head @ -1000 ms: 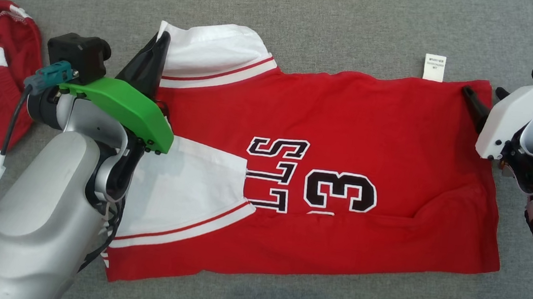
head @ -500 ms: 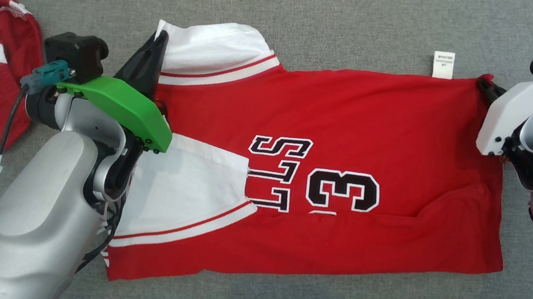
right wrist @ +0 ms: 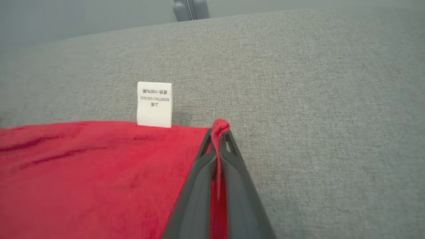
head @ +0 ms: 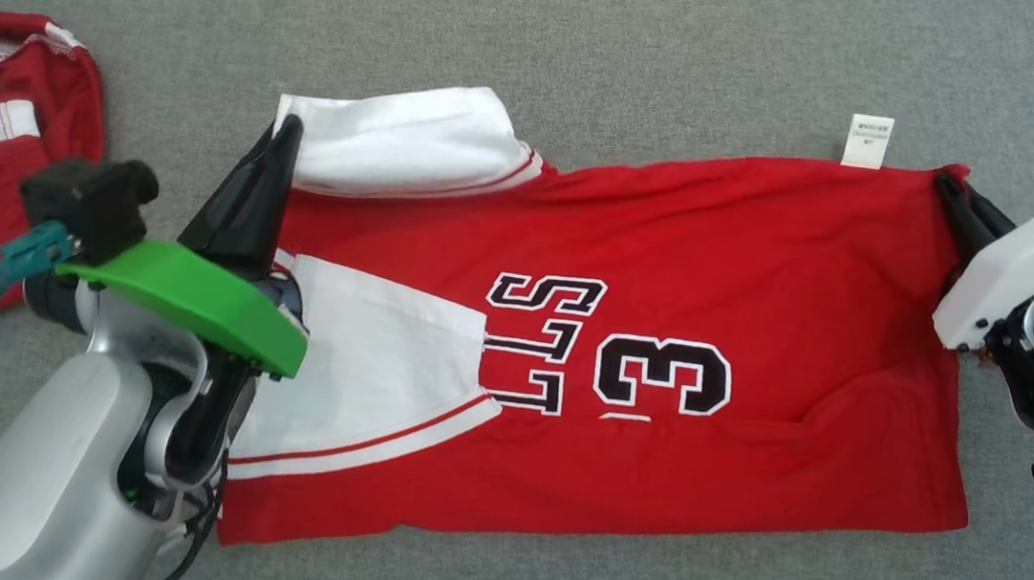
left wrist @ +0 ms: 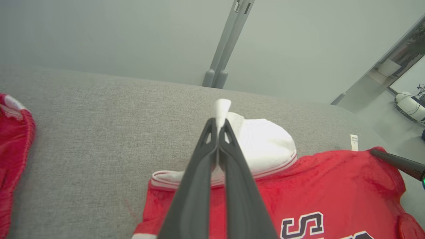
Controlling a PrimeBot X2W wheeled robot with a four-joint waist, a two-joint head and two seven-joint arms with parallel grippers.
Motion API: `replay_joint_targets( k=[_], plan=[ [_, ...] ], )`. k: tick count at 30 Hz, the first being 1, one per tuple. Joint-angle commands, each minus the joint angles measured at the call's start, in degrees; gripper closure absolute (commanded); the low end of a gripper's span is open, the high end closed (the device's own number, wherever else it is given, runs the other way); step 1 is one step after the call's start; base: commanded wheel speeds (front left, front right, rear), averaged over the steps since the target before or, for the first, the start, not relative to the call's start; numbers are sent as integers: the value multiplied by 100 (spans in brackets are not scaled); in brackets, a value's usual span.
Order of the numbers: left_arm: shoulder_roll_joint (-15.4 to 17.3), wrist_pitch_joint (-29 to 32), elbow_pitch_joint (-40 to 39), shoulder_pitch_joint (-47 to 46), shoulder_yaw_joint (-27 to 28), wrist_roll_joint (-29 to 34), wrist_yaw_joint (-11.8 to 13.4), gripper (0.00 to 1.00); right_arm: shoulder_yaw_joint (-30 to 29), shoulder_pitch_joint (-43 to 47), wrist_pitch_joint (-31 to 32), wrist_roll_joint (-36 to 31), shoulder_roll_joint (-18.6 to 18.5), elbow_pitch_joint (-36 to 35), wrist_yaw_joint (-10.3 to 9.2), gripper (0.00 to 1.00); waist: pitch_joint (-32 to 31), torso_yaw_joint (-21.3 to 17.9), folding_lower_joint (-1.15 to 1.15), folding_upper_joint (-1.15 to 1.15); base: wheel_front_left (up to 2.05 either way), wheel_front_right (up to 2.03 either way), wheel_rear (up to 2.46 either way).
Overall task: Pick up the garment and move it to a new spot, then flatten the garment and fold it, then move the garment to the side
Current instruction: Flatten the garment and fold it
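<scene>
The right pincer (right wrist: 217, 132), apart a second ago, is now clamped on the far right corner of the red jersey (head: 723, 254), just beside the white care label (right wrist: 154, 104). The left pincer (left wrist: 218, 121) stays clamped on the hem of the white sleeve (left wrist: 265, 142). With both far corners held, the fold toward the near edge looks ready to begin. The jersey lies spread across the middle of the grey upholstered surface (head: 545, 24); a second red garment (head: 2, 159) sits at its left edge. Behind stand a pale wall (left wrist: 99, 30) and a grey post (left wrist: 229, 36)
</scene>
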Motion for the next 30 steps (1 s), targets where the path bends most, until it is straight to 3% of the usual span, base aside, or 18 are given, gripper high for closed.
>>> replay_joint_targets(
  k=[1, 10, 15, 24, 30],
  plan=[
    [55, -18, -75, 105, 25, -12, 43, 100, 12, 111, -54, 34, -29, -69, -7, 100, -36, 17, 0, 62, 0, 0, 0],
    [300, 5, -1480, 1258, 157, -153, 554, 100, -200, 1473, -403, 300, -285, -1404, -7, 100, -294, 99, 0, 62, 0, 0, 0],
    [327, -48, -1841, 1826, 160, -225, 764, 100, -499, 2297, -356, 161, -189, -2127, -6, 100, -441, 92, 0, 62, 0, 0, 0],
    [171, -183, -1717, 2548, 10, -345, 913, 100, -1105, 3293, -85, -92, 169, -2715, -6, 100, -611, 127, 0, 62, 0, 0, 0],
    [96, -266, -1321, 2739, -1, -497, 822, 100, -1350, 3558, 6, -247, 359, -2849, -7, 100, -679, 121, 0, 62, 0, 0, 0]
  ],
)
